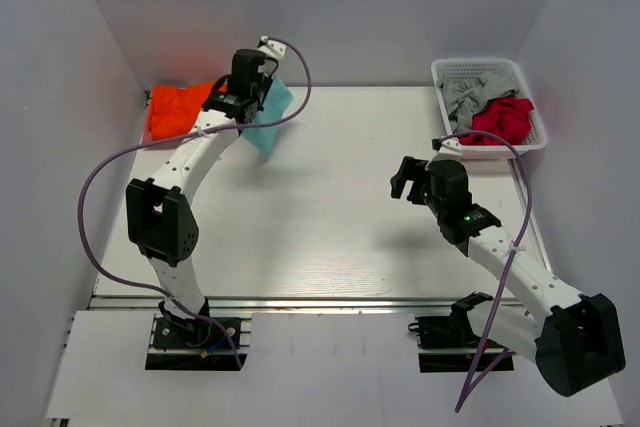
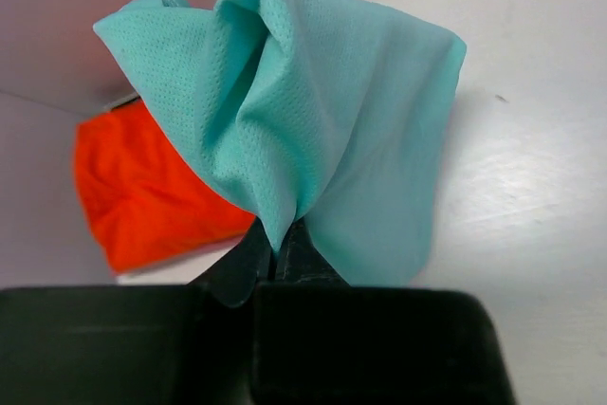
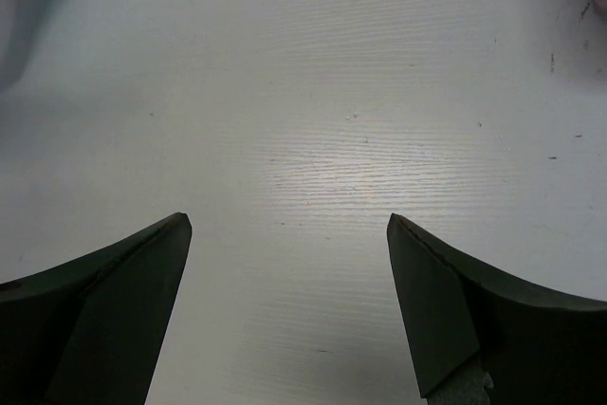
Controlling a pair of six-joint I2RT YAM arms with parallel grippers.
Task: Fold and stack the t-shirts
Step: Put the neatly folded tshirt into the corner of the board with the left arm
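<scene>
the left jaws are pinching shut on a gathered fold of the mint-teal t-shirt point(image 2: 313, 120), so the cloth is hanging bunched from one point rather than lying flat. the left arm point(image 1: 200, 152) is reaching across the desk point(image 1: 330, 237) and holding this t-shirt just beside the orange t-shirt point(image 1: 178, 110), on the side away from the wall. it cannot be told whether the hanging hem is touching the desk.

the single-point grip is probably serving for carrying or dragging only. with the cloth this small and layered, folding is judged already done on this piece.

the right jaws are standing wide open, gripping nothing. they are hovering over bare desk well apart from the orange t-shirt, likely waiting.

the orange t-shirt is lying folded flat in the far corner, close to the side wall. room for spreading cloth there is looking tight. the widest bare surface is lying away from the orange t-shirt, toward the middle of the desk and the arm bases.

a white basket point(image 1: 532, 107) holding grey and red cloth is sitting well apart from the orange t-shirt, at the opposite far corner, limiting sweeps on that side.
</scene>
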